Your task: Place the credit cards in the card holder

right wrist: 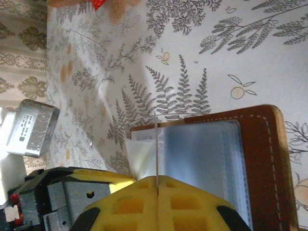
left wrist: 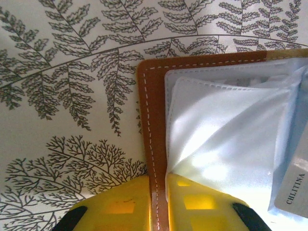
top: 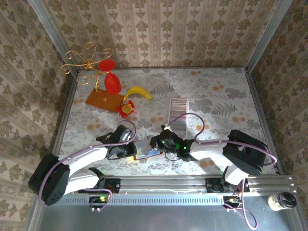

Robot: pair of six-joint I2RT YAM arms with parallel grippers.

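**Top external.** The card holder point(top: 147, 153) lies open on the counter point(top: 216, 96), directly between the two tools. The left tool point(top: 129, 148) is at its left end and the right tool point(top: 161, 144) at its right end, both in contact or very nearly so. The credit cards point(top: 178, 115) form a striped strip just beyond the right tool, on its far side. The strip's long axis runs away from the arm bases. The right arm is clearly the nearer one to the strip; the left tool is well apart from it.

**Left wrist.** The left tool point(left wrist: 158, 185) is closed onto the stitched brown edge of the card holder point(left wrist: 149, 120), with the leather passing between the two yellow fingers point(left wrist: 115, 209). Ahead of the tool and to its right the pale sleeves point(left wrist: 226, 130) are spread open. A single card point(left wrist: 298, 185) with printed lettering sits over them at the far right of the view. Judgement: this arm is acting as an anchor.

**Right wrist.** The right tool point(right wrist: 157, 185) is pressed together on a thin pale sheet seen edge-on. I take it to be the single card point(right wrist: 156, 149), though the edge-on view does not settle it. Straight ahead of the fingertips the sheet meets the near-left corner of the card holder point(right wrist: 262, 159), whose sleeves extend to the tool's right. The remaining credit cards point(right wrist: 31, 127) are out of this view.

**Key relation.** The card's plane is roughly square to the sleeve face. Judgement: the card must be tilted flat and slid rightward into a pocket mouth, and it could buckle the loose sleeve instead.
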